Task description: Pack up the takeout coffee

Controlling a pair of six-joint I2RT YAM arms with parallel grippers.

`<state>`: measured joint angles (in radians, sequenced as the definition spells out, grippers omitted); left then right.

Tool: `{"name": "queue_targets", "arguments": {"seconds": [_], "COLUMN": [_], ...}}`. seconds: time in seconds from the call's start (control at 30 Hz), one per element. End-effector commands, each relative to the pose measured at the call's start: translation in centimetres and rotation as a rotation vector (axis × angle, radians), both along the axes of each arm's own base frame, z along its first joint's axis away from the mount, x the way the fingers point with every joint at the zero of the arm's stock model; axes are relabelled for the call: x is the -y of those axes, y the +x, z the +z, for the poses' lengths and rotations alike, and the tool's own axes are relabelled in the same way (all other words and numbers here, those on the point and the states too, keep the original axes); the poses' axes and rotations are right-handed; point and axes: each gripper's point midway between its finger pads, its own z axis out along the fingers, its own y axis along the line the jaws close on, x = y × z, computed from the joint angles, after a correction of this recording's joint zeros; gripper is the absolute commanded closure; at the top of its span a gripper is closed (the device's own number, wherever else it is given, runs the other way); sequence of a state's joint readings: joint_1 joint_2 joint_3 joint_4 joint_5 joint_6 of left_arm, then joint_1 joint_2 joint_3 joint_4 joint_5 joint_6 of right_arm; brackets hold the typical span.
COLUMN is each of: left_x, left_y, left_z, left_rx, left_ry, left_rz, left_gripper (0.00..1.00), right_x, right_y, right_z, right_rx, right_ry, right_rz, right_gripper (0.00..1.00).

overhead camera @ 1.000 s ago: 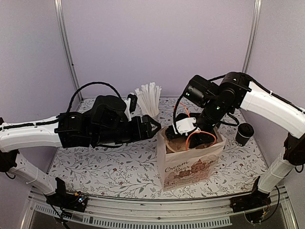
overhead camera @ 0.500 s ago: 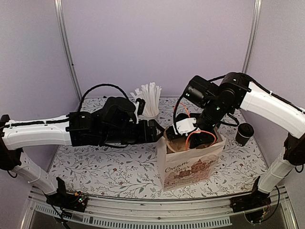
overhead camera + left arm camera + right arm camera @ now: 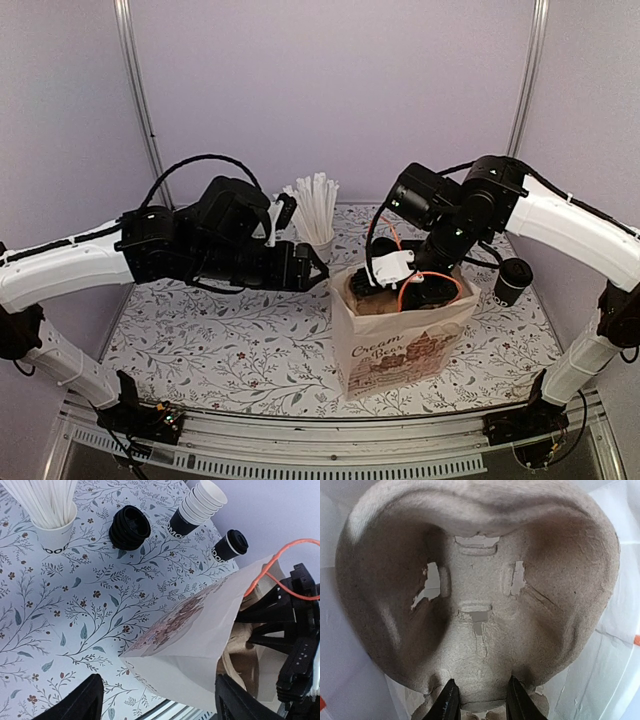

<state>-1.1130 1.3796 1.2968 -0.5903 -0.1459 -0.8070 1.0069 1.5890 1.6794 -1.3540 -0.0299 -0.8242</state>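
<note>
The takeout coffee (image 3: 513, 278), a black lidded cup (image 3: 231, 545), stands on the table right of the printed paper bag (image 3: 400, 345). My right gripper (image 3: 400, 288) reaches down into the bag's open top. It is shut (image 3: 480, 702) on the near edge of a brown pulp cup carrier (image 3: 480, 580), which fills the bag's inside. My left gripper (image 3: 316, 267) hovers open just left of the bag's upper left corner. Its two black fingers (image 3: 80, 700) frame the bag's white side wall (image 3: 200, 630) without touching it.
A white cup of straws (image 3: 315, 215) stands behind the left gripper. A pile of black lids (image 3: 130, 527) and a stack of lidless black cups (image 3: 197, 507) sit farther back. An orange cable (image 3: 430, 285) loops over the bag's mouth.
The left arm first reached right to the bag's rim, then drew back left and a little up. The right gripper stays in the bag with the carrier.
</note>
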Motion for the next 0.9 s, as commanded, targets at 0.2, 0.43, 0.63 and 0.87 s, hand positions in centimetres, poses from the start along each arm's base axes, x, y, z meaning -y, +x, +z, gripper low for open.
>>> {"name": "queue_targets", "arguments": {"seconds": [0.2,0.43,0.63,0.87], "left_x": [-1.5,-5.7,-8.2,-8.6], "left_y": [0.6,0.8,0.8,0.8], "left_z": [6.2,7.6,8.0,7.2], "left_rx": [0.17,0.218,0.236,0.222], "left_ry": [-0.092,-0.12,-0.136,-0.143], "left_rz": [-0.018,0.081,0.137,0.153], "left_gripper": [0.21,0.21,0.21,0.21], "right_x": [0.8,0.3,0.1,0.2], "right_y": [0.6,-0.4,-1.3,-1.7], "right_z": [-2.2,-3.6,-6.0,-8.8], "right_rx": [0.002,-0.076,-0.139,-0.161], "right_ry": [-0.098,-0.104,-0.119,-0.121], "right_rz": [-0.007,0.019,0.028,0.033], "right_gripper": [0.71,0.71,0.71,0.71]}}
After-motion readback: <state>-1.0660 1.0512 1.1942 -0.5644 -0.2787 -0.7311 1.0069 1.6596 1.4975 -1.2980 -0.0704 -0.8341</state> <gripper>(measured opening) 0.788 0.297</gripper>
